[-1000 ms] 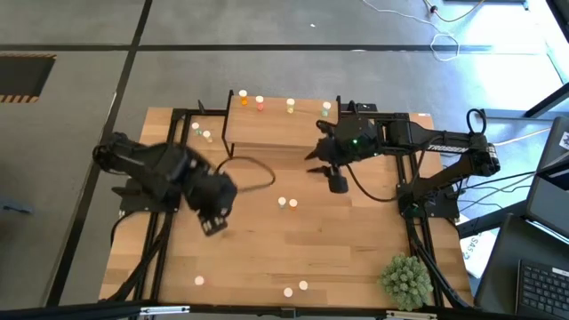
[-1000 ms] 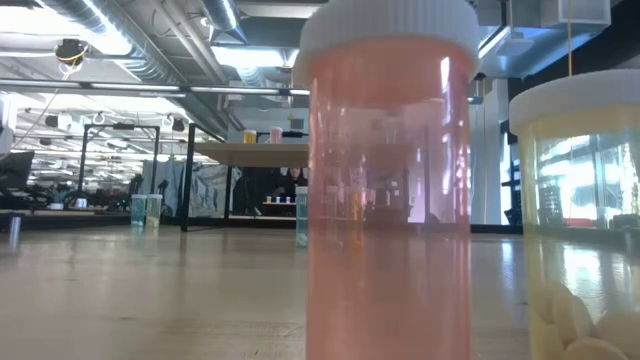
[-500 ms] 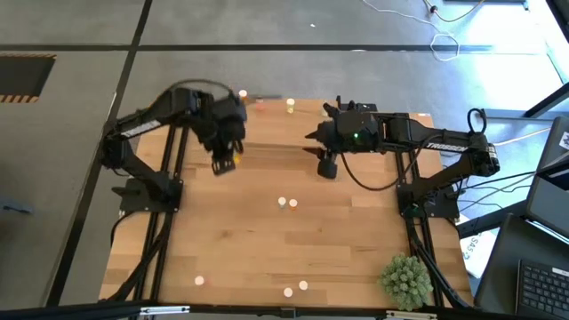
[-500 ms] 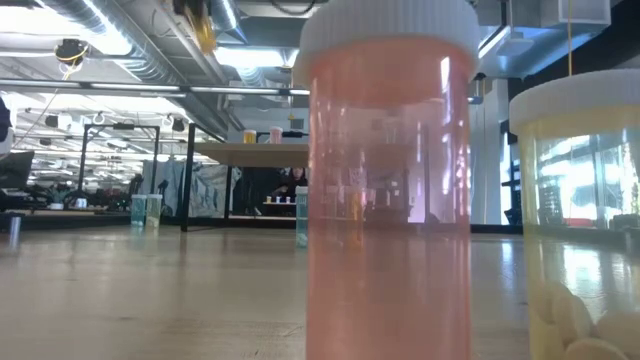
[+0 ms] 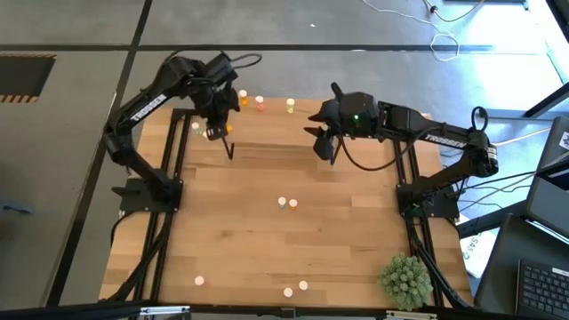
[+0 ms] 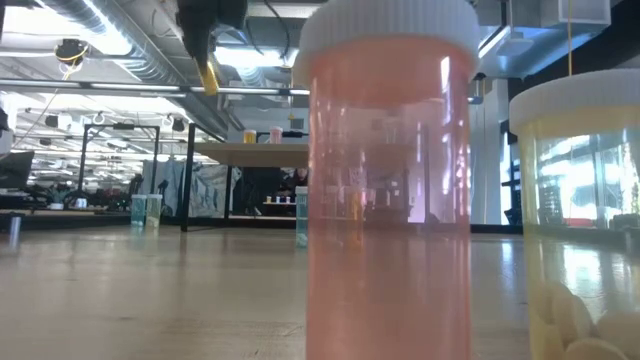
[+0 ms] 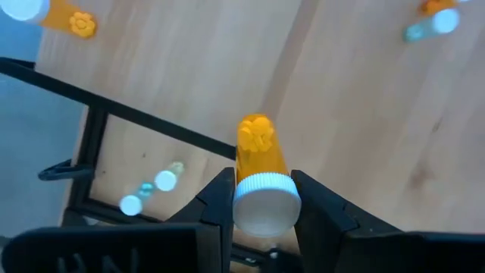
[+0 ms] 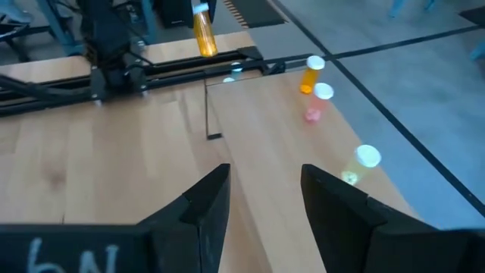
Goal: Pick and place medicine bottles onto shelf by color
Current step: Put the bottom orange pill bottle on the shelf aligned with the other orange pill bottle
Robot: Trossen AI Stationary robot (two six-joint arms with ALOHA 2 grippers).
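Over the shelf (image 5: 267, 133), left gripper (image 7: 262, 199) clamps an orange bottle (image 7: 259, 163); both wrist views show the cap. Right gripper (image 8: 265, 193) hangs empty, fingers apart. Low view is partly blocked by a pink bottle (image 6: 388, 180).

Right gripper (image 8: 261, 201): two dark fingers spread, nothing between them, above the light-wood shelf board (image 8: 250, 129). On the board: orange bottle (image 8: 311, 74), pinkish bottle (image 8: 317, 103), probably pale green bottle (image 8: 362, 163), all white-capped. Beyond, the left gripper (image 8: 189, 9) grips a tilted orange bottle (image 8: 203, 32).
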